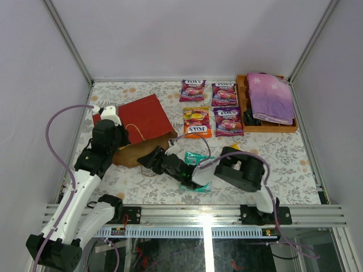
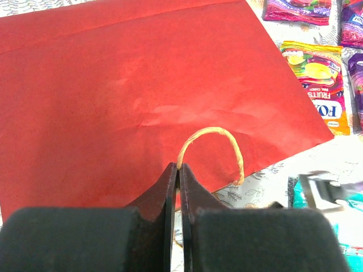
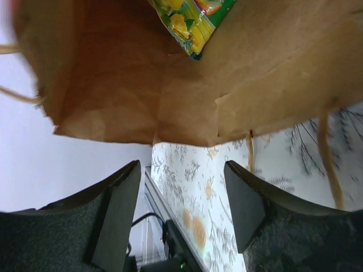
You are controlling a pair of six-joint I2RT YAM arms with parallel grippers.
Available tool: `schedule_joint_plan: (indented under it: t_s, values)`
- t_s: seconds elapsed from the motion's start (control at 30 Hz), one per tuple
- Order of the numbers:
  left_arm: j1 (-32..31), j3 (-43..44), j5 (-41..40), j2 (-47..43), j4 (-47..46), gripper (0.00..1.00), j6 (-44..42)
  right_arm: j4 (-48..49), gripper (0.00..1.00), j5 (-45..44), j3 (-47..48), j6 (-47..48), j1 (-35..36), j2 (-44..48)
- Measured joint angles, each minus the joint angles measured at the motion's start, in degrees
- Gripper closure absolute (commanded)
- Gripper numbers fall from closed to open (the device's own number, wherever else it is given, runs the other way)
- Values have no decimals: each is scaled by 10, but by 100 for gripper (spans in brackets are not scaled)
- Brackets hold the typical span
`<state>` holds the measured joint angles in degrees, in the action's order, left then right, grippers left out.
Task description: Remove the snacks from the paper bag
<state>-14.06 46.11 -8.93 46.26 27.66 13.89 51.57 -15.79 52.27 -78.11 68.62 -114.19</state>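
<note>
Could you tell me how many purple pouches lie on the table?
3 purple pouches: two side by side at the far edge, one beside the orange pouch. The paper bag may hide more.

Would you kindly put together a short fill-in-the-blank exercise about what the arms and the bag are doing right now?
The left hand pinches the cord handle of the ____ paper bag.
The right hand faces the bag's mouth with its jaws ____.
A green-yellow pouch lies ____ the bag.
The folded cloth on the wooden tray is ____.
Missing words: red; open; inside; purple.
</note>
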Motion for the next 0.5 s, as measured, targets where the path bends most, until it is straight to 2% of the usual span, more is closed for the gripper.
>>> schedule_joint_plan:
  t_s: [0.2,0.33,0.5]
  values:
    - [2,0,2,0,0,100,0,103,32,20,97,-24,-4,-162]
    - [5,0,7,-2,0,100,2,144,29,18,141,-52,-13,-207]
    - [7,0,10,-9,-2,100,2,141,29,2,191,-91,-31,-240]
